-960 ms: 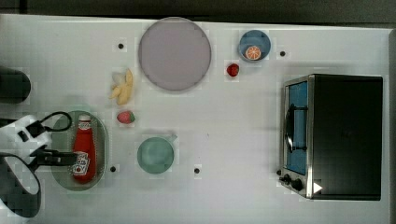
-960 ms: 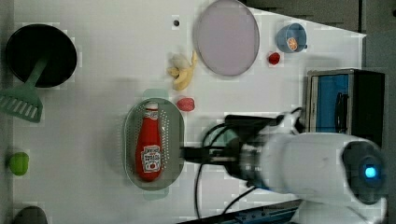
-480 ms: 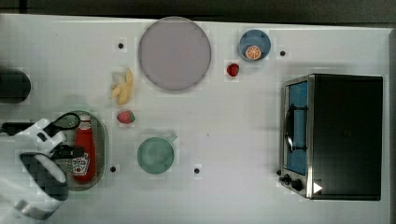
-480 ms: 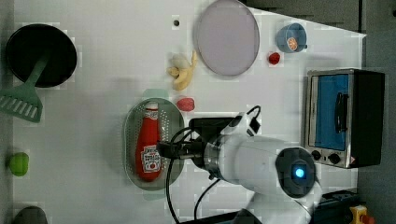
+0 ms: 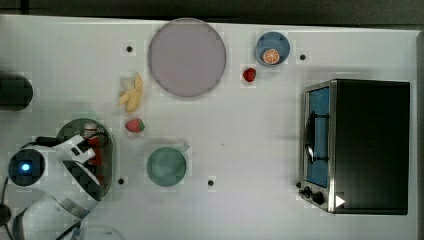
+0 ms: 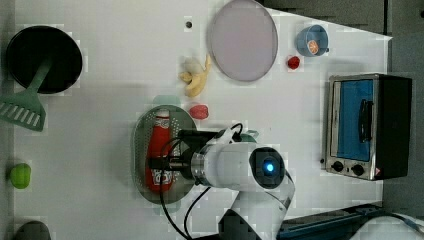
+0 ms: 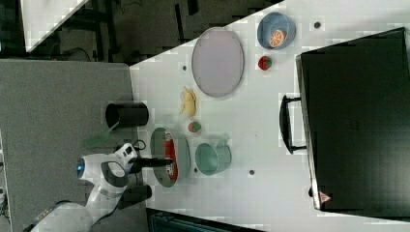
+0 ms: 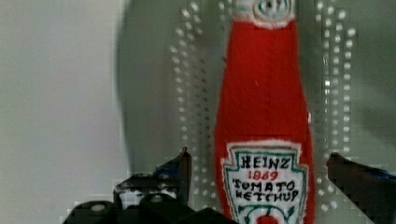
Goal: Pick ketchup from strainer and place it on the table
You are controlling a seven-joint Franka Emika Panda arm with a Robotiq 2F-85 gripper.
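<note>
The ketchup [image 8: 261, 102] is a red bottle with a white cap and label, lying flat in the pale green strainer [image 8: 154, 93] on the white table [image 5: 250, 150]. My gripper [image 8: 258, 156] is open right above it, one finger on each side of the label, with a gap to the bottle on both sides. In the top view the arm hides most of the ketchup [image 5: 95, 152] and much of the strainer [image 5: 70, 129]. The left view has the ketchup [image 6: 160, 145] lengthwise in the strainer [image 6: 141, 150], with the gripper [image 6: 165, 161] over its lower half.
A teal cup [image 5: 166, 166] stands just to the top view's right of the strainer, with a strawberry [image 5: 134, 125] and a banana [image 5: 131, 92] beyond. Farther off are a grey plate [image 5: 186, 56], a blue bowl [image 5: 272, 48] and a toaster oven [image 5: 360, 145].
The arm has brought the gripper down across the ketchup's label end. The fingers have stayed open. The ketchup has not moved.
</note>
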